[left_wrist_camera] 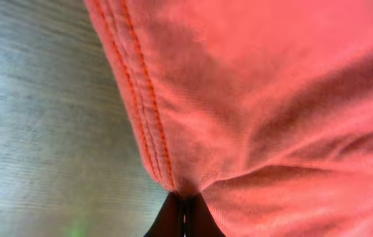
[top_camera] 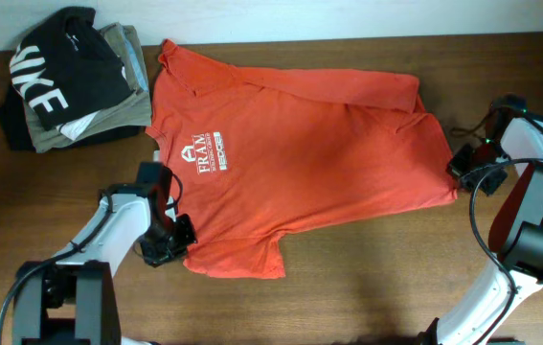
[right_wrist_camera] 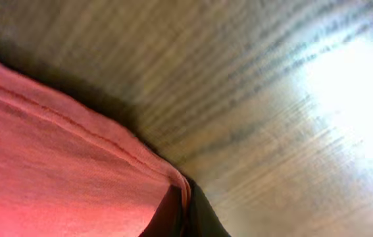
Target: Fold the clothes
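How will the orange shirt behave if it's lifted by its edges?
Probably floppy: the shirt lies wrinkled and puckers where it is pinched, so it should sag between grips. Likely light, as the fabric looks thin. It seems unlikely to slip, since the stitched hem gives a ridge to hold.

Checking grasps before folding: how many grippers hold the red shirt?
2. The left gripper pinches the T-shirt near its lower sleeve; the right gripper pinches the opposite edge.
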You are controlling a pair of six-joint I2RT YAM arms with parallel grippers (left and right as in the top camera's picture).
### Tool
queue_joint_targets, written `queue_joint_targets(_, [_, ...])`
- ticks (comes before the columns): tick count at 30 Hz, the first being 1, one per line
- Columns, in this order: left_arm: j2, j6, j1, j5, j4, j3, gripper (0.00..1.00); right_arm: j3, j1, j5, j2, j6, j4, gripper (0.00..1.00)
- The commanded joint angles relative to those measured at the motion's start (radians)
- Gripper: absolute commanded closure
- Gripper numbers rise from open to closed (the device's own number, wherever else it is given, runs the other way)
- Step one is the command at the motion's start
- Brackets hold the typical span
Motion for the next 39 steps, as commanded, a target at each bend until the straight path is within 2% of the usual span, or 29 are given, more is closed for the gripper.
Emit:
queue_joint_targets(1, [-0.14, 0.034, 0.002, -0.027, -0.067, 0.148, 0.99, 0.071, -0.003, 0.027, -0.087, 0.026, -0.105, 0.96])
queue_joint_targets(5, [-0.393, 0.045, 0.001, -0.039, -0.133, 0.394, 1.0, 0.223, -0.002, -0.015, -0.335, 0.025, -0.27, 0.96])
queue_joint_targets(11, [-0.724, 0.043, 0.002, -0.085, -0.168, 0.736, 0.99, 0.371, -0.002, -0.051, -0.77, -0.005, -0.385, 0.96])
queue_joint_targets(16, [-0.85, 0.034, 0.002, -0.172, -0.167, 0.817, 1.0, 0.443, -0.002, -0.052, -0.991, 0.025, -0.37, 0.96])
queue_joint_targets(18, [-0.801, 0.024, 0.002, -0.222, -0.154, 0.801, 0.99, 0.451, -0.002, -0.051, -0.997, 0.054, -0.323, 0.96])
queue_joint_targets(21, [-0.594, 0.026, 0.002, -0.252, -0.101, 0.788, 0.99, 0.451, -0.002, -0.052, -0.88, 0.061, -0.266, 0.96])
queue_joint_targets(23, [-0.39, 0.052, 0.002, -0.251, 0.039, 0.788, 1.0, 0.451, -0.002, -0.102, -0.734, 0.063, -0.191, 0.96])
queue_joint_targets(25, [-0.203, 0.051, 0.002, -0.248, 0.202, 0.8, 1.0, 0.451, -0.001, -0.251, -0.59, 0.063, -0.06, 0.96])
queue_joint_targets(27, [-0.063, 0.047, 0.002, -0.232, 0.266, 0.876, 1.0, 0.472, -0.001, -0.355, -0.509, 0.063, 0.029, 0.96])
queue_joint_targets(28, [-0.005, 0.048, 0.002, -0.215, 0.257, 0.98, 0.99, 0.528, -0.001, -0.37, -0.483, 0.063, 0.052, 0.96])
queue_joint_targets(31, [0.003, 0.079, 0.002, -0.212, 0.197, 1.226, 0.99, 0.725, -0.002, -0.369, -0.49, 0.043, -0.002, 0.96])
queue_joint_targets(35, [-0.006, 0.139, 0.002, -0.213, -0.042, 1.574, 1.0, 1.058, -0.01, -0.295, -0.492, 0.035, -0.206, 0.96])
queue_joint_targets(36, [-0.006, 0.139, 0.002, -0.213, -0.127, 1.624, 0.99, 1.084, -0.01, -0.277, -0.492, 0.031, -0.255, 0.96])
queue_joint_targets(39, [0.039, 0.138, 0.002, -0.213, -0.258, 1.585, 1.0, 1.039, -0.008, -0.267, -0.467, -0.021, -0.365, 0.96])
